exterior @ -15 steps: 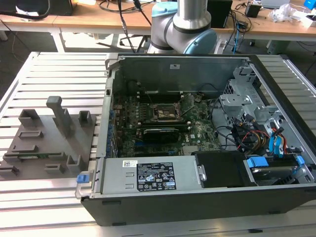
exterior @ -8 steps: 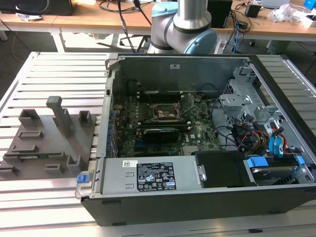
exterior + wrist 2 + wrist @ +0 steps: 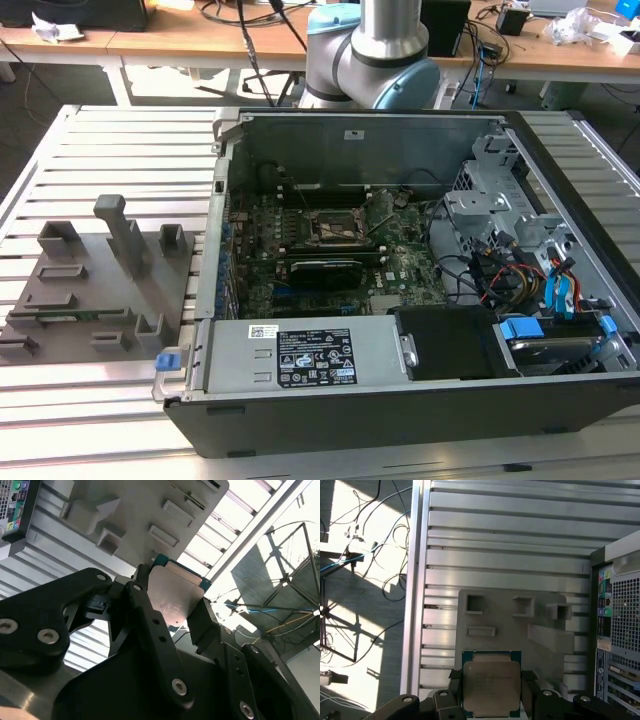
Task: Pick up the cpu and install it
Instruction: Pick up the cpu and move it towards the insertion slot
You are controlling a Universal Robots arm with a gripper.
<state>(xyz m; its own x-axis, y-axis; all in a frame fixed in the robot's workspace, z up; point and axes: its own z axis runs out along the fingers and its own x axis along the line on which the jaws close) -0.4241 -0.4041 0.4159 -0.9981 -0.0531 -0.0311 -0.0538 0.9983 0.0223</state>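
The cpu [image 3: 491, 684] is clamped by opposite edges between the part-open black fingers [image 3: 455, 680] of the gripper [image 3: 491, 678]. It hangs over the grey fixture plate [image 3: 540, 640], with the open computer case [image 3: 620, 630] beside that plate on the slatted table [image 3: 520, 540].

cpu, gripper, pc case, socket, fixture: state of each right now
cpu: clamped at two edges, held in the air
gripper: part open, holding the cpu
pc case: on its side, panel off, open
socket: looks empty
grey fixture: flat on the table beside the case
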